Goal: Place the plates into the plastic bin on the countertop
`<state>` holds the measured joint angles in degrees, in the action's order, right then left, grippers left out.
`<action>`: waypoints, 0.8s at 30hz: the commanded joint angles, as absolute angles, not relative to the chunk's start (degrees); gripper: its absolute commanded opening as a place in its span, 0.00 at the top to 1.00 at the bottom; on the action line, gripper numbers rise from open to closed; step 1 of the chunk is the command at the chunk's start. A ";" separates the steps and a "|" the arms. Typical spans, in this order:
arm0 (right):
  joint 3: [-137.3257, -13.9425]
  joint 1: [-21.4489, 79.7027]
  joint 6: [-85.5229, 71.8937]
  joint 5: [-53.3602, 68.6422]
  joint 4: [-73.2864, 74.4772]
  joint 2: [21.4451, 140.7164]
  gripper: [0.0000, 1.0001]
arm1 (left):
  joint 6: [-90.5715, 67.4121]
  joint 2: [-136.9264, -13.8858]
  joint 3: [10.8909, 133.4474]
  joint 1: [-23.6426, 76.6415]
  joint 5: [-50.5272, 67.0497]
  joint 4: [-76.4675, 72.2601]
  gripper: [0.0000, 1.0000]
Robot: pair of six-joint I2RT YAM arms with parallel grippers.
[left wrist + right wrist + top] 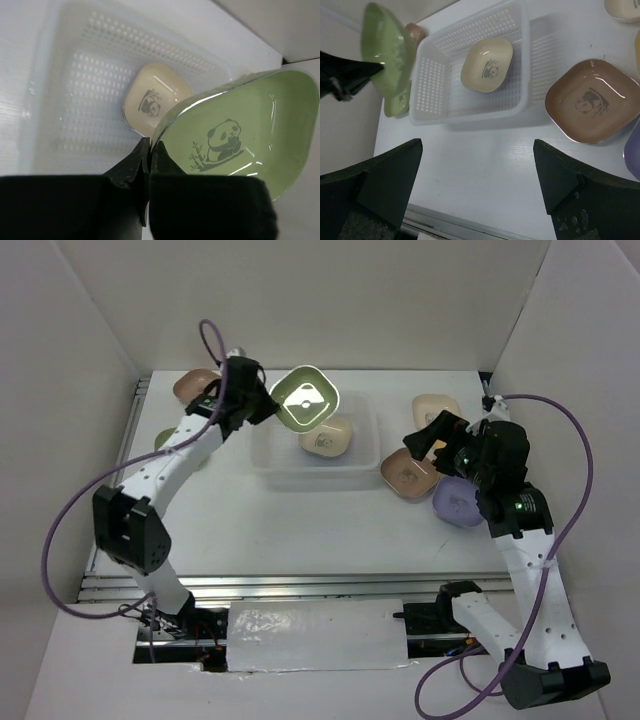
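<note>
green plate (305, 400) is being pinched by l gripper (150, 148) over bin (262, 466); r gripper (476, 150) spread. next: lowering beside cream plate (325, 438), release.

green plate (250, 120), cream plate (156, 97): both panda-printed

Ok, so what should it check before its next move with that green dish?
1. Left fingers shut on pastel green rounded-square plate rim: ok.
2. Plate fully over the clear plastic mesh-bottomed bin: cannot tell.
3. Free floor in bin beside cream rounded-square plate: ok.
4. Plate level for release: not ok, tilted.
5. Right fingers open, clear of bin: ok.
</note>
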<state>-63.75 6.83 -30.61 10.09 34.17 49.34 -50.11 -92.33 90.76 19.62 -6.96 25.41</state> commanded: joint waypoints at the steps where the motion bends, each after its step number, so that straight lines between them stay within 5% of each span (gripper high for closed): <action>1: -65.22 5.19 -30.76 10.89 34.54 47.55 0.00 | -59.04 -96.58 95.80 24.33 -14.74 31.03 1.00; 9: -62.49 2.46 -33.22 14.15 32.79 46.67 0.00 | -82.15 -105.81 96.41 31.19 -22.32 29.44 1.00; 17: -57.75 1.50 -34.28 17.14 30.50 45.00 0.00 | -87.53 -119.70 106.09 31.47 -22.67 36.48 1.00; 19: -56.87 1.41 -34.37 18.36 29.62 45.00 0.00 | -87.80 -119.27 103.55 30.68 -21.45 32.19 0.90; 22: -56.43 1.41 -33.93 19.60 29.27 45.26 0.00 | -87.55 -116.29 98.54 29.97 -19.78 24.54 0.39; 23: -56.43 1.41 -33.14 20.12 29.01 45.44 0.00 | -86.58 -115.84 98.00 29.97 -19.51 23.83 0.05; 24: -56.51 1.41 -32.79 20.65 29.00 45.61 0.00 | -85.62 -115.23 98.26 30.32 -19.77 23.91 0.01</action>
